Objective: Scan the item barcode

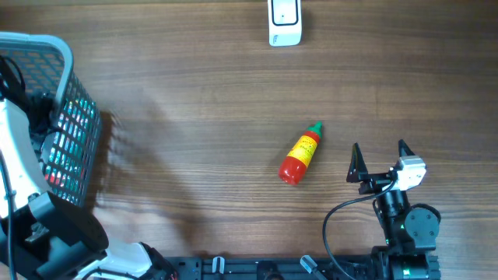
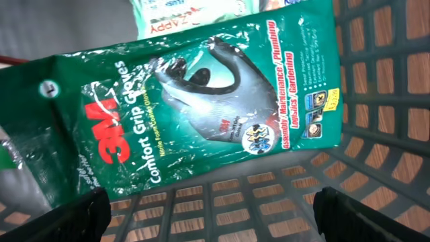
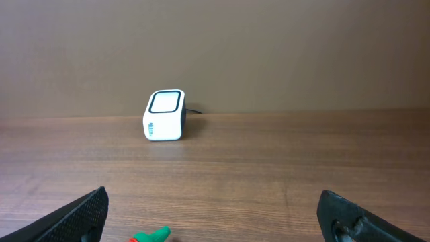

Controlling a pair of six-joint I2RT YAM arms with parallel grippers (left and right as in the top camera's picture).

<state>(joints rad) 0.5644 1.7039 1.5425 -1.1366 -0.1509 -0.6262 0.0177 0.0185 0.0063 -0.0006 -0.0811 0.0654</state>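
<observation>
A red sauce bottle (image 1: 300, 154) with a yellow label and green cap lies on its side mid-table; only its cap (image 3: 153, 235) shows in the right wrist view. The white barcode scanner (image 1: 285, 22) stands at the far edge, and the scanner (image 3: 164, 115) sits ahead and left of my right gripper. My right gripper (image 1: 379, 148) is open and empty just right of the bottle, its jaws (image 3: 213, 202) spread wide over bare wood. My left gripper (image 2: 211, 202) is open inside the basket, just short of a green 3M gloves pack (image 2: 201, 101).
A grey mesh basket (image 1: 74, 117) stands at the table's left edge with my left arm (image 1: 15, 148) reaching into it. Its slatted wall (image 2: 376, 67) surrounds the gloves pack, and another white and green packet (image 2: 195, 13) lies behind the pack.
</observation>
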